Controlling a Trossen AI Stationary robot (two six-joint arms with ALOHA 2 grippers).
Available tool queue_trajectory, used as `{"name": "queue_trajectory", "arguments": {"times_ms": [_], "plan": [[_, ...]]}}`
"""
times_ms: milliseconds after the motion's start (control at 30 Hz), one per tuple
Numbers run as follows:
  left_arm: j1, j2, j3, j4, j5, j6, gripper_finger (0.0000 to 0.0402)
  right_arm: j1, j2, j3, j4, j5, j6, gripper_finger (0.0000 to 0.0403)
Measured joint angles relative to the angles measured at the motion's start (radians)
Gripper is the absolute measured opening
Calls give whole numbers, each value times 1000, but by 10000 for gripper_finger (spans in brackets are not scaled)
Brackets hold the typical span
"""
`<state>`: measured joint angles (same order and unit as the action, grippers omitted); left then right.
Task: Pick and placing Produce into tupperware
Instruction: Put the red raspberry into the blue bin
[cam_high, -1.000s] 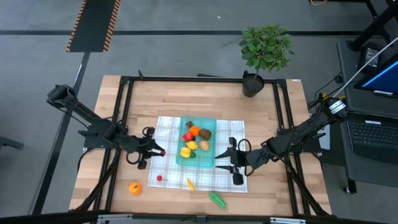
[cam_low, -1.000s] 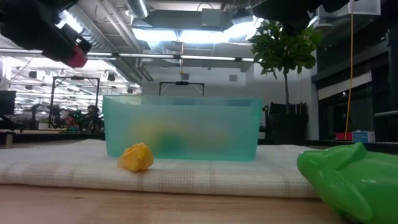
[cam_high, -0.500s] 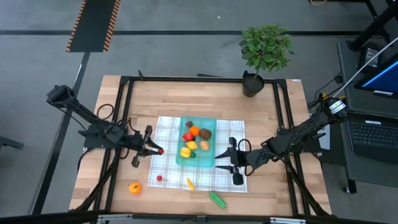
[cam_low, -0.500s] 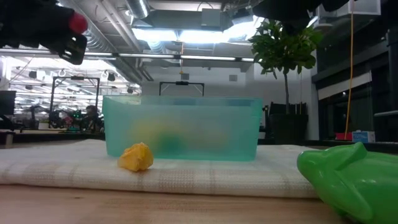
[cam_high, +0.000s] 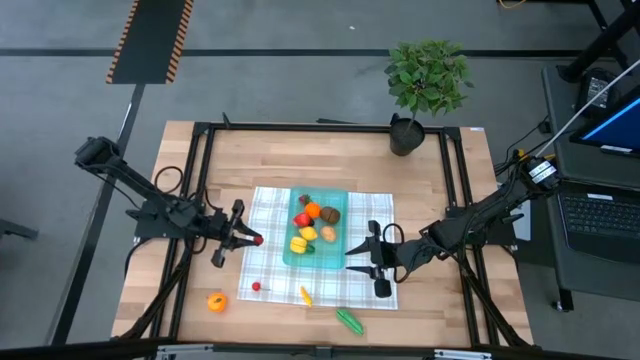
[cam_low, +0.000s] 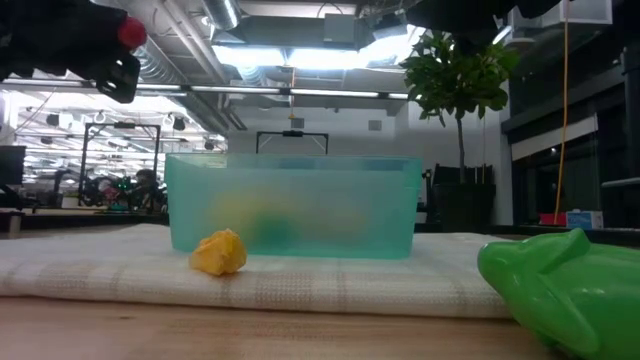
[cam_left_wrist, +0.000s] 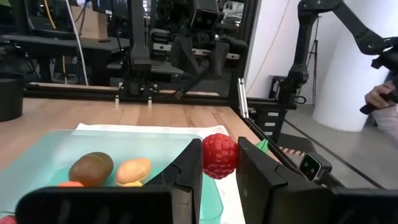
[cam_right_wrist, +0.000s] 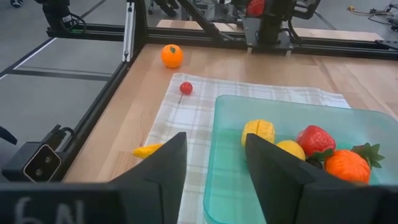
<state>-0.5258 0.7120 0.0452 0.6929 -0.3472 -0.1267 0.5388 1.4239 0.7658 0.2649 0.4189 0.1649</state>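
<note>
The teal tupperware stands on a white-and-green checked cloth and holds several produce pieces, among them a brown one and a strawberry. Left of it, above the cloth's edge, my left gripper is shut on a red berry, high in the low view. My right gripper hangs open over the tupperware's near right corner with nothing between its fingers. Loose produce lies near the front: an orange, a cherry, a yellow piece and a green piece. My left gripper pinches the red berry by its two opposite sides between its two fingers, at their free ends. The fingers lie level and come from the table's left, pointing toward the tupperware. The berry is lifted clear of the cloth and the table.
A potted plant stands at the table's far edge, right of the middle. Black frame rails run along the table's left and right sides. Bare wood shows beyond the cloth, toward the far edge.
My left gripper has tipped up from slanting downward to level, which carried the red berry higher; it stays shut on the berry. For the last half second it has hardly moved.
</note>
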Motion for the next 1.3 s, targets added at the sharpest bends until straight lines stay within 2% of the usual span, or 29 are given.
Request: {"name": "queue_trajectory", "arguments": {"times_ms": [200, 367, 500, 967, 1300], "plan": [[52, 55, 0, 54, 2, 6, 65, 0, 0, 0, 4, 0, -14, 166], [114, 140, 0, 161, 113, 7, 65, 0, 0, 0, 41, 0, -14, 166], [157, 221, 14, 207, 157, 6, 64, 0, 0, 0, 81, 0, -43, 166], [250, 525, 258, 211, 356, 83, 64, -50, 0, -9, 91, 0, -45, 166], [294, 720, 405, 206, 431, 78, 64, -50, 0, -106, 228, -1, -37, 166]]}}
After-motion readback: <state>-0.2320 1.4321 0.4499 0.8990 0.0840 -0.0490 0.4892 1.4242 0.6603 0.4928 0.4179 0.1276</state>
